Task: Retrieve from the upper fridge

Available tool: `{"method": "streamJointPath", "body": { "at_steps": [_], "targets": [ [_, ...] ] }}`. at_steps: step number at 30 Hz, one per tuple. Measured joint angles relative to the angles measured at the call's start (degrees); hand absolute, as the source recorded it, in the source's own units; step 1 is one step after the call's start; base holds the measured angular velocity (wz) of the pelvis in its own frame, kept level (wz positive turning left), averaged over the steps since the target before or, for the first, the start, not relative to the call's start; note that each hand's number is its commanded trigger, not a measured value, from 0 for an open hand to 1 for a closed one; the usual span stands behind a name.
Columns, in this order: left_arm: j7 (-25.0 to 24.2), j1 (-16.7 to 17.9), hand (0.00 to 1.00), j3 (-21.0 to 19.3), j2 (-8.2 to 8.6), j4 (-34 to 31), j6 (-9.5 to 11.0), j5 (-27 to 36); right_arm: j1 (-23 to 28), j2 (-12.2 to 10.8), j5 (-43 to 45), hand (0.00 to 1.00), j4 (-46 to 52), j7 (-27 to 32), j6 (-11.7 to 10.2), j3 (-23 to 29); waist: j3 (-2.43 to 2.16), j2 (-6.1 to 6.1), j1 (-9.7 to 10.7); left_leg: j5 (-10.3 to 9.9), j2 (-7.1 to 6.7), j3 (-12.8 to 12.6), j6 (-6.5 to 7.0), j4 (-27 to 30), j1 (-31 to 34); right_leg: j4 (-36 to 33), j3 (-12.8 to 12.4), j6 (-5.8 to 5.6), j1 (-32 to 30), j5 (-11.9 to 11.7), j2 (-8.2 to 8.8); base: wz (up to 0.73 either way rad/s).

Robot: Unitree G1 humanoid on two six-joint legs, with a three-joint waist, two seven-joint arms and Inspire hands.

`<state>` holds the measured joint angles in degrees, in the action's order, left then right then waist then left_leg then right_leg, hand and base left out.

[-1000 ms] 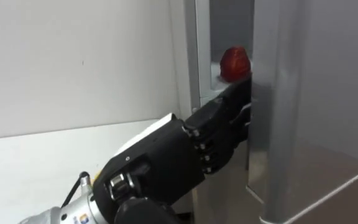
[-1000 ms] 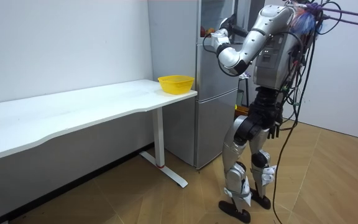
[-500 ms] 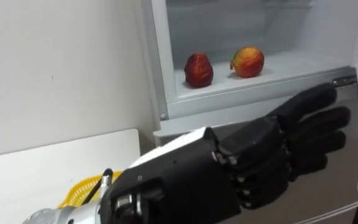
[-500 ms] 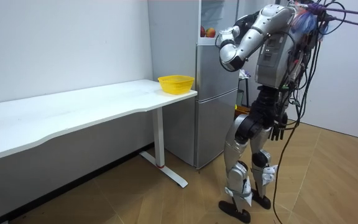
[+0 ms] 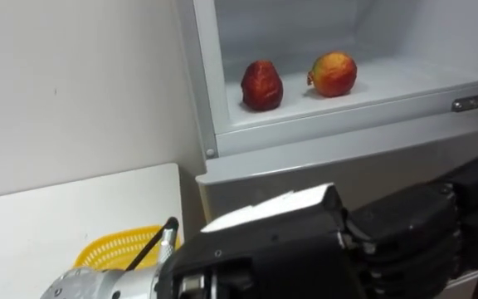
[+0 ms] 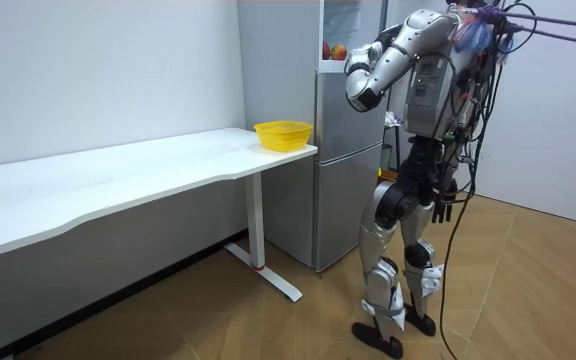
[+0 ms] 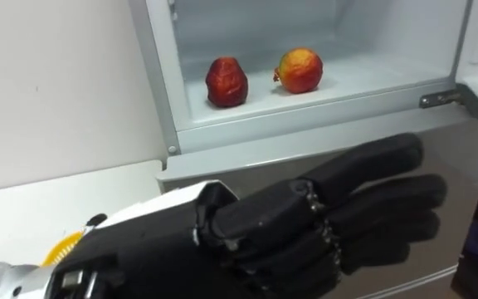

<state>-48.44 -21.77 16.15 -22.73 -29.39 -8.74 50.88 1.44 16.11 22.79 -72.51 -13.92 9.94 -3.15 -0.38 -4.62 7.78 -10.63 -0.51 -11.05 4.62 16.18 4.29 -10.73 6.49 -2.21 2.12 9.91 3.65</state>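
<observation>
Black and stretched out flat, the left hand (image 7: 330,220) hangs in the foreground with its fingers (image 7: 388,158) straight and close together, holding nothing. It is in front of the grey lower front of the fridge (image 5: 305,158) and below the open upper compartment, touching neither fruit. On the white shelf (image 5: 405,79) of that compartment two fruits stand apart from each other. A dark red fruit (image 5: 261,85) sits nearer the compartment's left wall, and a rounder orange-red fruit (image 5: 334,74) sits to its right and slightly further back. To the left of the fridge a white table (image 5: 48,224) runs along the pale wall, and a yellow basket (image 5: 119,247) rests at the end of it nearest the fridge, partly behind the left forearm. In the room view the robot stands upright on the wooden floor (image 6: 268,320), right at the fridge and facing it, with its left arm raised and bent at chest height. What looks like the right hand (image 6: 446,205) hangs by the hip on the room view's right, too small to tell its state.
</observation>
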Motion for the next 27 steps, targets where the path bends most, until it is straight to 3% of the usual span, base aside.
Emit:
{"method": "streamJointPath", "body": {
  "at_steps": [9,12,15,17,18,19,22,23,27],
  "targets": [
    [1.9,0.0,0.0,-0.5,0.3,-0.4,0.2,-0.3,0.1,0.3,-1.8,0.0,-1.0,0.1,-1.3,-0.2,0.23,-0.51,-1.0,-0.1,-0.04,-0.9,-0.09,-1.4,-1.2,-0.1,0.0,0.12,0.3,0.6,0.34,-0.04],
    [3.8,0.0,0.0,-5.1,0.03,-2.3,0.5,-0.3,2.1,0.3,-3.3,0.0,-0.9,0.3,-2.4,0.3,0.24,-0.49,-2.6,0.0,-0.07,-1.3,-0.3,-2.3,-2.3,0.0,-0.3,0.27,0.8,0.8,0.31,-0.08],
    [7.7,0.1,0.0,-14.0,-0.05,-5.9,1.8,-2.8,4.5,0.0,-3.0,0.0,-0.9,1.6,-2.9,1.8,0.18,-0.58,-6.0,0.1,-0.12,-1.6,-0.67,-3.1,-3.2,-0.1,-1.2,0.48,0.8,1.2,0.15,-0.13],
    [11.4,1.3,0.0,-23.3,-0.25,-7.9,4.4,-4.0,7.2,-0.6,-2.3,0.0,-0.7,2.7,-3.1,4.6,0.1,-0.3,-8.4,0.4,-0.17,-2.0,-1.07,-4.4,-4.2,-0.2,-1.3,0.71,1.1,1.5,0.12,-0.06],
    [12.6,1.9,0.0,-25.7,-0.24,-8.1,5.3,-4.8,7.8,-0.8,-1.9,0.0,-0.3,2.8,-3.1,5.3,0.09,-0.23,-8.8,0.5,-0.18,-2.0,-1.16,-4.6,-4.5,-0.3,-1.2,0.75,1.3,1.5,0.09,-0.06],
    [15.5,3.1,0.0,-30.3,-0.16,-8.2,6.8,-6.5,9.0,-1.2,-1.8,0.0,0.2,3.4,-3.3,6.4,0.13,0.05,-10.0,0.5,-0.17,-2.1,-1.26,-4.9,-5.1,-0.3,-1.2,0.89,1.9,1.7,0.05,-0.04],
    [23.9,8.1,0.0,-41.8,-0.1,-8.6,9.8,-11.9,11.3,-2.6,-1.8,0.0,0.7,5.1,-4.9,10.5,-0.36,1.08,-12.3,0.4,-0.15,-2.1,-1.61,-5.3,-6.0,-1.0,-1.1,1.15,2.1,2.6,0.02,-0.04],
    [28.3,9.8,0.0,-45.2,-0.09,-8.4,11.5,-15.0,11.9,-2.7,-1.7,0.0,0.7,5.6,-5.4,11.5,-0.29,1.31,-12.7,0.3,-0.1,-2.0,-1.76,-5.2,-6.1,-0.8,-0.5,1.16,2.5,2.7,0.0,0.12],
    [41.8,14.1,0.0,-52.9,-0.05,-7.6,15.6,-23.8,12.6,-2.7,-2.1,0.0,0.7,6.9,-7.4,12.0,0.07,1.58,-13.5,0.0,-0.18,-0.2,-2.03,-4.7,-6.3,-0.8,3.6,1.08,3.6,2.7,0.24,0.21]
  ]
}}
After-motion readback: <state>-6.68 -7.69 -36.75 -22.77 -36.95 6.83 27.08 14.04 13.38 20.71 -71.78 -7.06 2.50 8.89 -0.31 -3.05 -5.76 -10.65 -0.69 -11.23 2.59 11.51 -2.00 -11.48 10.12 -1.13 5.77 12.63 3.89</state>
